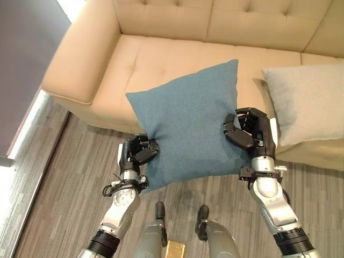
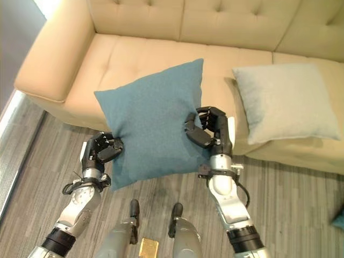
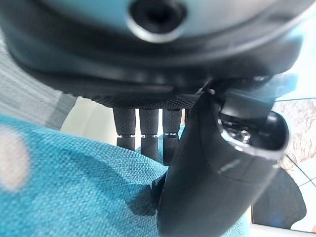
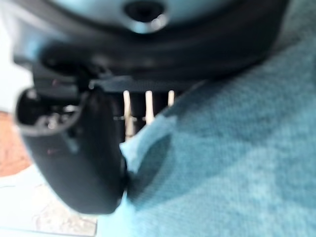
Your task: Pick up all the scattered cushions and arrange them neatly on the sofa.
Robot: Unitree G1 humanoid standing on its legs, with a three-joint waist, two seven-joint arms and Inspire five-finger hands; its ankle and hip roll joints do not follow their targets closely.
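Note:
A teal square cushion (image 1: 188,123) hangs in the air between both hands, over the front edge of the beige sofa (image 1: 161,59). My left hand (image 1: 138,151) pinches its lower left edge, thumb and fingers curled on the cloth (image 3: 89,192). On the cushion's right edge my right hand (image 1: 248,129) is clamped the same way, and the teal cloth (image 4: 237,163) shows past its thumb. A light grey cushion (image 1: 306,99) lies flat on the sofa's right seat.
The sofa's left armrest (image 1: 80,59) stands beside the teal cushion. Grey wood-pattern floor (image 1: 54,188) runs in front of the sofa. A bit of another teal thing (image 2: 338,219) shows on the floor at the far right.

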